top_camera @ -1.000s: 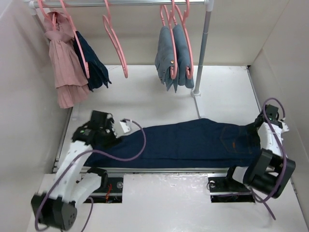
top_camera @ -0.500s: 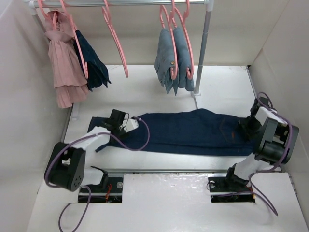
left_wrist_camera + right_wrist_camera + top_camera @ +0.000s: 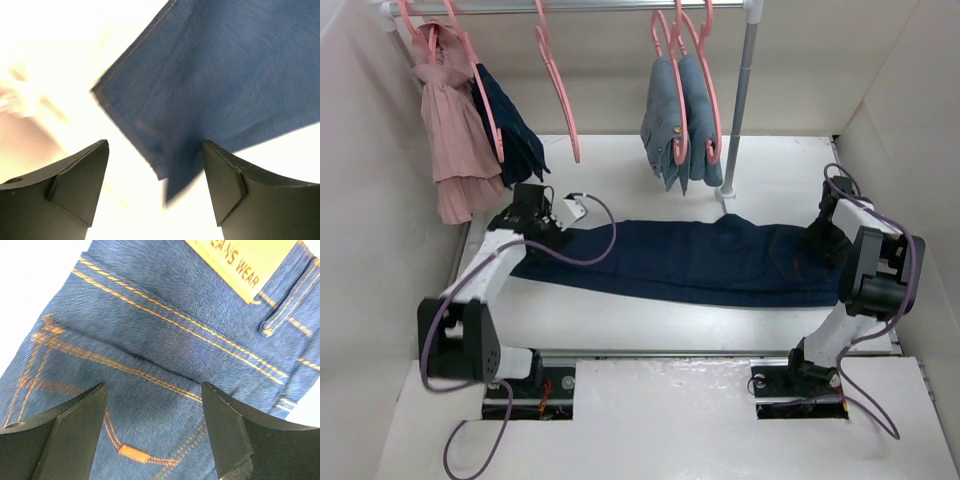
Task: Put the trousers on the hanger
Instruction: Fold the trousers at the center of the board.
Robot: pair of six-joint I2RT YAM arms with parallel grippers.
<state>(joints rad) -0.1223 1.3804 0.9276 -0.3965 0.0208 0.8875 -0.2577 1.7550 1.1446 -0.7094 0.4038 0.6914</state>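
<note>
Jaws on both arms apart, gripping nothing: left jaws over hem end, right jaws over back pocket (image 3: 245, 265). Trousers (image 3: 700, 262) flat on counter (image 3: 620, 185), stretched left-right, hem left, waist right. Empty pink hanger (image 3: 560, 100) on far rail (image 3: 620, 6), well apart. Judgement: laid out only; hanger fetch, draping all left.

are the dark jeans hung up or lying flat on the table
Lying flat: the jeans are stretched out full length on the table.
</note>
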